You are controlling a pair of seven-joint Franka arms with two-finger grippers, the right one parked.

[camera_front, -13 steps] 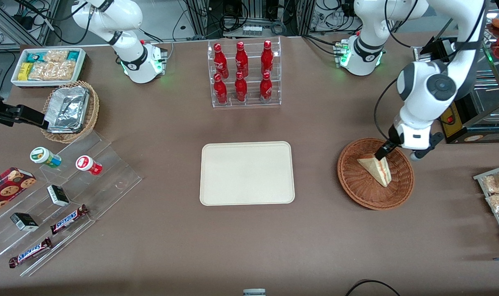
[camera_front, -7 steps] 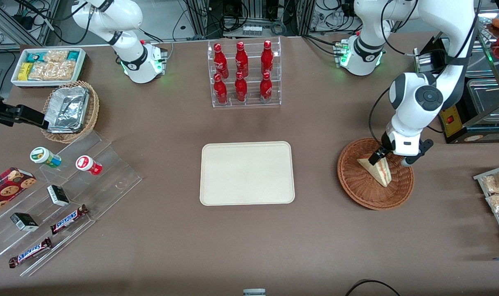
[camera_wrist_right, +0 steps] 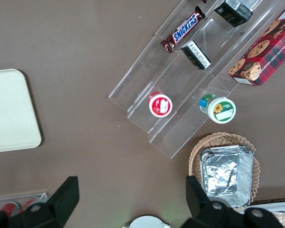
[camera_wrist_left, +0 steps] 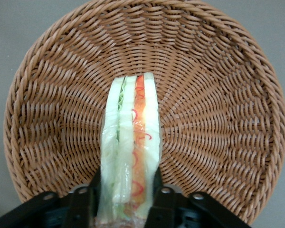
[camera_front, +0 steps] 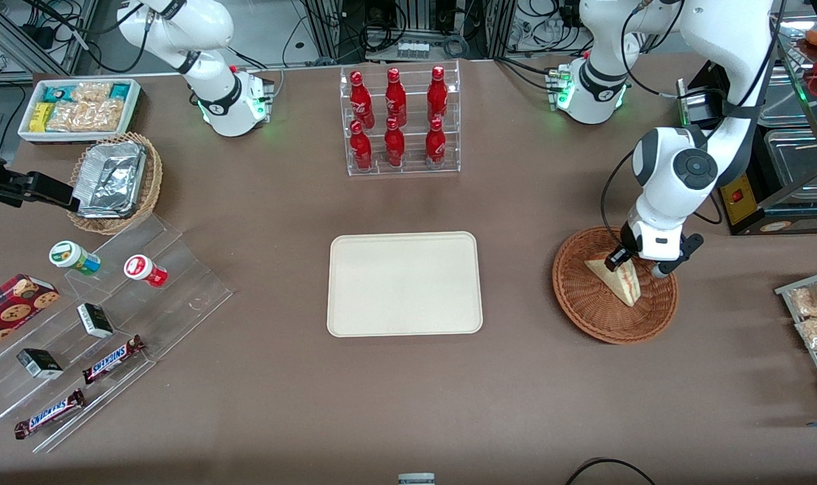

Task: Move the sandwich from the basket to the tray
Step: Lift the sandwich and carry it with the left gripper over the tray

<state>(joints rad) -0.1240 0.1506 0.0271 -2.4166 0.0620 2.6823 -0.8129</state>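
Note:
The sandwich (camera_front: 618, 279) (camera_wrist_left: 130, 137), a pale wedge with red and green filling along its edge, stands on edge in the reddish-brown wicker basket (camera_front: 583, 313) (camera_wrist_left: 52, 95) toward the working arm's end of the table. My left gripper (camera_front: 620, 261) (camera_wrist_left: 127, 179) is down inside the basket at the sandwich's end farther from the front camera. One finger lies against each bread face, so it is shut on the sandwich. The sandwich still rests on the basket floor. The cream tray (camera_front: 405, 283) (camera_wrist_right: 9, 114) lies flat mid-table, beside the basket, with nothing on it.
A clear rack of red bottles (camera_front: 400, 121) stands farther from the front camera than the tray. A stepped acrylic stand with snacks (camera_front: 112, 303), a foil-filled basket (camera_front: 115, 180) and a white snack bin (camera_front: 78, 108) sit toward the parked arm's end. A packet rack (camera_front: 815, 316) lies near the basket.
The left arm has come down and shifted slightly toward the tray, bringing the gripper lower over the sandwich's end. The sandwich and basket have not moved.

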